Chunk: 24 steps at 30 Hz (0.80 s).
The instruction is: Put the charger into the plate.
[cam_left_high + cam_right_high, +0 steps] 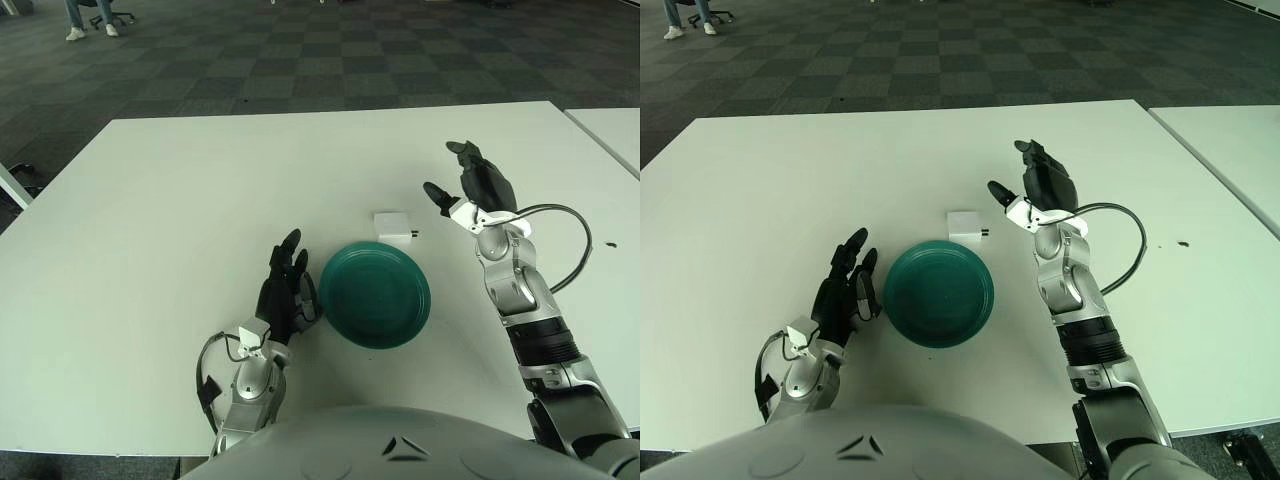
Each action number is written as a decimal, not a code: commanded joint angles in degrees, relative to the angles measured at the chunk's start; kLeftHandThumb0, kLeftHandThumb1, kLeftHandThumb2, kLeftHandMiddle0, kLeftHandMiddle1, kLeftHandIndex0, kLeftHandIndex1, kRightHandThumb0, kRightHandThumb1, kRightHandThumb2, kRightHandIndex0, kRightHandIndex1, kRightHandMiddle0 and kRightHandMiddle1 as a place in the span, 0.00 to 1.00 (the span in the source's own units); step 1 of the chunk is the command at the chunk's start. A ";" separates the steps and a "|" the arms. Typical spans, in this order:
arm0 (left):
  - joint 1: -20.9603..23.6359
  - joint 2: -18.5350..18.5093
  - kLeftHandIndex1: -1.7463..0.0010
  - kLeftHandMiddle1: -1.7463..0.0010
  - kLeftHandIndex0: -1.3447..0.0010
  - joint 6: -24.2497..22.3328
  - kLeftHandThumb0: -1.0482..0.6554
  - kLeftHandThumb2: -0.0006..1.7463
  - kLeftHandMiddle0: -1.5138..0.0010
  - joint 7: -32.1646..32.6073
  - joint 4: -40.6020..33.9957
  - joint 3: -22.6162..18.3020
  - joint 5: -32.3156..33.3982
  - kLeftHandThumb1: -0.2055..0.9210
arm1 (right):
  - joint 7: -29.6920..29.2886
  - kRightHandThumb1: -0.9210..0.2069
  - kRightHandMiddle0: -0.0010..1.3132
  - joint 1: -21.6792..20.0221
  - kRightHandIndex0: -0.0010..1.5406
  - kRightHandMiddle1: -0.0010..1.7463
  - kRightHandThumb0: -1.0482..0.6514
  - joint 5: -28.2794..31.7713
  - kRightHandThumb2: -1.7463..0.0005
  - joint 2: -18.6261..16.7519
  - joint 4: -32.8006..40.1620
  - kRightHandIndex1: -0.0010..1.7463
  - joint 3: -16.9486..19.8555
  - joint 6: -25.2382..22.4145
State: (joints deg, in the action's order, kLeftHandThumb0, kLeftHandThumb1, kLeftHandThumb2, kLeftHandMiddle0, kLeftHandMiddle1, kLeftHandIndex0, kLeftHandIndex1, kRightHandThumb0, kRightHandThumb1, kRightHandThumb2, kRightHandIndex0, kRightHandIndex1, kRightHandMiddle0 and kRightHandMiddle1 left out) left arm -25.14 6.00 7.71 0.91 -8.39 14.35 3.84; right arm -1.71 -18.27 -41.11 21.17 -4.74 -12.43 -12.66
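A small white charger lies on the white table just beyond the far rim of a round teal plate. My right hand is raised above the table to the right of the charger, fingers spread and holding nothing, a short gap away from it. Just left of the plate shows my left hand, fingers relaxed and empty. The plate holds nothing.
The white table stretches wide on the left and far side. A second white table stands at the right, with a small dark speck near the right edge. Dark checkered carpet lies beyond.
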 commanded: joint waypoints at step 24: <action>-0.32 1.84 0.61 0.99 1.00 3.31 0.07 0.59 0.78 0.87 1.63 -0.02 1.05 1.00 | 4.70 0.00 0.00 -8.03 0.12 0.27 0.18 -7.18 0.72 4.32 -12.91 0.00 -13.33 10.44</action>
State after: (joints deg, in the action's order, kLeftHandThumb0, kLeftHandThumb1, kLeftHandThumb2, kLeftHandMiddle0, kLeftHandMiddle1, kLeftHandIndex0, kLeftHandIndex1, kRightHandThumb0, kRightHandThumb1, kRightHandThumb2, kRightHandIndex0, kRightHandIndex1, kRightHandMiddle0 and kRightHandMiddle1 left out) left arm -25.17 6.01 12.05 0.97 -6.80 14.46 4.27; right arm 3.47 -25.23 -47.27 25.11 -16.39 -25.00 -3.20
